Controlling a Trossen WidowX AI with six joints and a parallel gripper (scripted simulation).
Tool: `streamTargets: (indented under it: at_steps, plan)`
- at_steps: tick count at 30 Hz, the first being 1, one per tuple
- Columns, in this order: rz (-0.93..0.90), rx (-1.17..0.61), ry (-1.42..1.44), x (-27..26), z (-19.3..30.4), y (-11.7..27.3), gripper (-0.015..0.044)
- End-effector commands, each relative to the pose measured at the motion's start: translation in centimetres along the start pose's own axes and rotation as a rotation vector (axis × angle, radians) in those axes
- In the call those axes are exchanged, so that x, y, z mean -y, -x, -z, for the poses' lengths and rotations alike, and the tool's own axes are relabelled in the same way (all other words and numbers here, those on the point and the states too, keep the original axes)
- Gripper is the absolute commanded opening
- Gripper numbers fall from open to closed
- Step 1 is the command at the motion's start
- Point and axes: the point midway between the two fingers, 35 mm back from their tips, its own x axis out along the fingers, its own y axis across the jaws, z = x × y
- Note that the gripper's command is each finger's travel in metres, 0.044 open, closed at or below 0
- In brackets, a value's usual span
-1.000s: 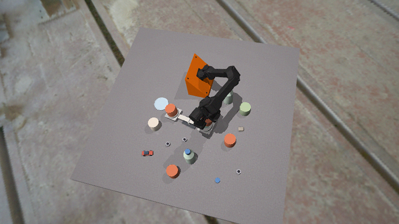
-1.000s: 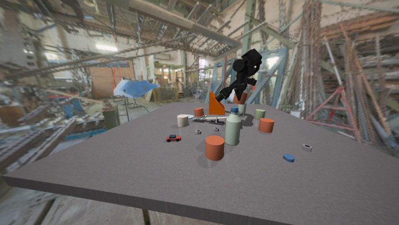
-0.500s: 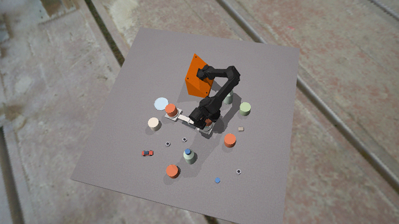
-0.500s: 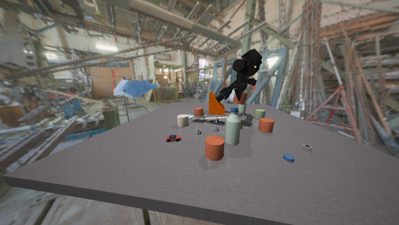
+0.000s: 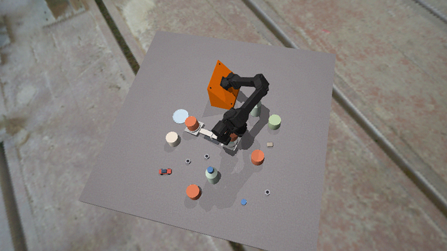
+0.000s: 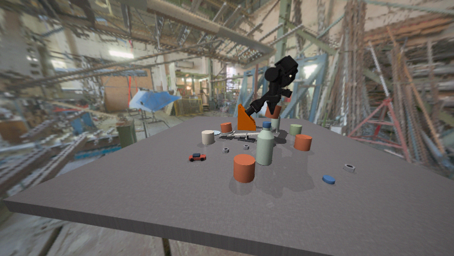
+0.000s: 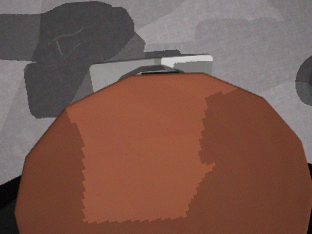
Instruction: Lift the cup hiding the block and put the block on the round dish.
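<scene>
My gripper is shut on an orange cup, holding it well above the right end of the balance. The other orange cup stands upright on the balance's left end. The round pale blue dish lies just beyond that end, with no cup above it. The held cup and the arm cover much of the right pan; I cannot make out a block there.
Two loose orange cups, a cream cylinder and a green cylinder surround the balance. A bottle stands in front, another behind. A tan piece, red car, nuts and a blue disc lie about.
</scene>
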Motion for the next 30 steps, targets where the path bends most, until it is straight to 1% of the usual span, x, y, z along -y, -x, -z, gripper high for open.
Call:
streamTargets:
  at_steps: [1, 16, 30]
  plan:
    - [0.002, 0.0, -0.001, 0.0, 0.0, 0.0, 0.0]
    - [0.002, 0.0, -0.001, 0.0, 0.0, 0.0, 0.0]
    - [0.006, -0.025, 0.01, -2.9, -2.6, -2.3, 0.0]
